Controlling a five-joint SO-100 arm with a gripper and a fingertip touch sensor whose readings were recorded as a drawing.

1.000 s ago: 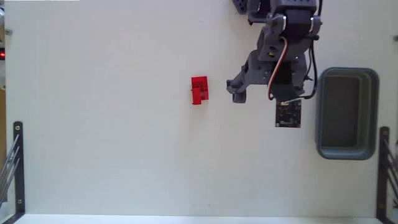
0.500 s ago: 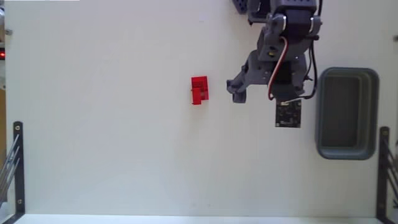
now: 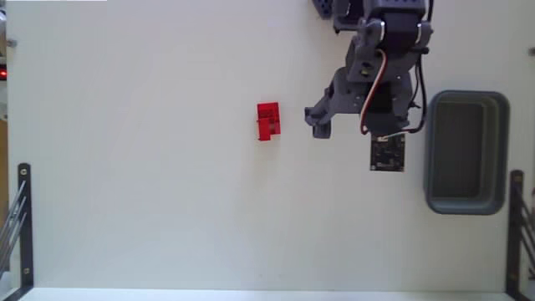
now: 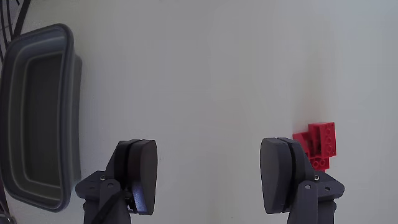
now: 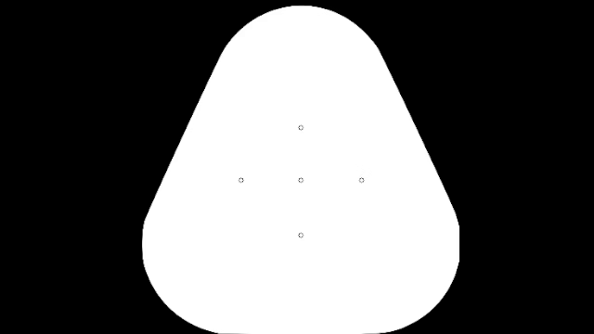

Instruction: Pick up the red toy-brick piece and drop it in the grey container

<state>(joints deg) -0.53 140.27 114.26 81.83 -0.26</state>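
Hovering over the white worktop (image 3: 150,167), jaws parted wide and empty, red toy-brick piece (image 4: 316,144) just outside the right jaw in the wrist view, grey container (image 4: 38,118) well off to the left.

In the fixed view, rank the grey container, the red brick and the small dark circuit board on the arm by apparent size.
1. Grey container: clearly the largest.
2. Circuit board: looks larger than the brick, but it rides on the arm, possibly nearer the camera, so this is unsure.
3. Red brick: looks smallest.
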